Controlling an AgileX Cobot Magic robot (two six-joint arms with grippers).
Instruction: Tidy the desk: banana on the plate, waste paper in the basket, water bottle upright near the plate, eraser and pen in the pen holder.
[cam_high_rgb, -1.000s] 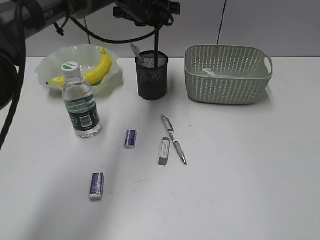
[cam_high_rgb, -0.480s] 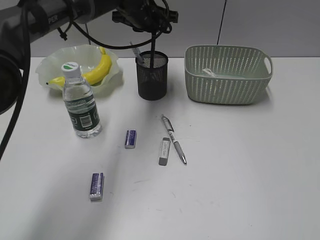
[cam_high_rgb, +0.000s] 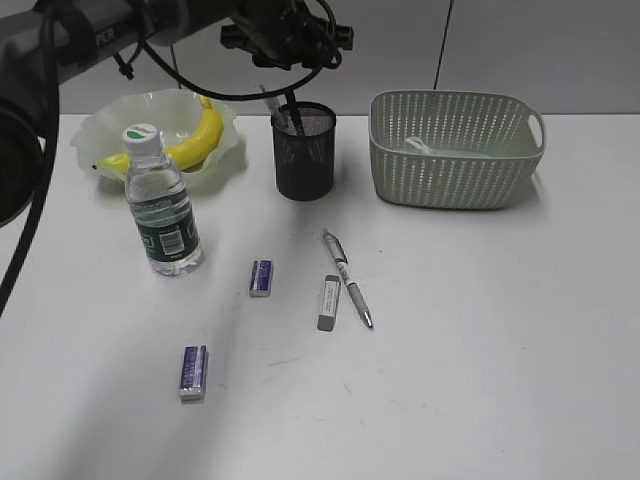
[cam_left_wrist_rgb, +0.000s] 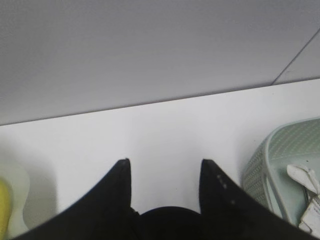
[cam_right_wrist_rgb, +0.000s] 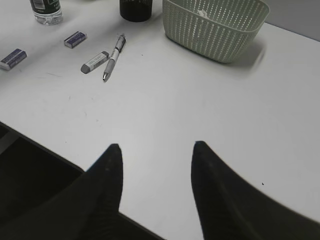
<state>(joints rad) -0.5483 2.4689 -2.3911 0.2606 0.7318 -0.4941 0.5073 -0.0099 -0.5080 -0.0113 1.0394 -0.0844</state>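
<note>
Exterior view: the left gripper (cam_high_rgb: 290, 45) hangs directly above the pen holder (cam_high_rgb: 305, 150), which has pens standing in it. The banana (cam_high_rgb: 195, 135) lies in the plate (cam_high_rgb: 110, 125), the water bottle (cam_high_rgb: 163, 205) stands upright just beside the plate, and the waste paper (cam_high_rgb: 420, 146) sits in the basket (cam_high_rgb: 455, 150). On the surface (cam_high_rgb: 480, 350), one pen (cam_high_rgb: 347, 277) and three erasers (cam_high_rgb: 261, 277) (cam_high_rgb: 328, 302) (cam_high_rgb: 193, 372) are not yet collected — in my judgement the remaining work.

Left wrist view: the jaws stand apart with nothing between them. Risk: the gripper could snag a protruding pen and tip the holder when it moves off.

Right wrist view: the right gripper (cam_right_wrist_rgb: 155, 165) stands parted and empty, high over the near edge, well apart from the loose items. Risk — the grey eraser lies just beside the pen, so a grasp on either could nudge or roll the other.
</note>
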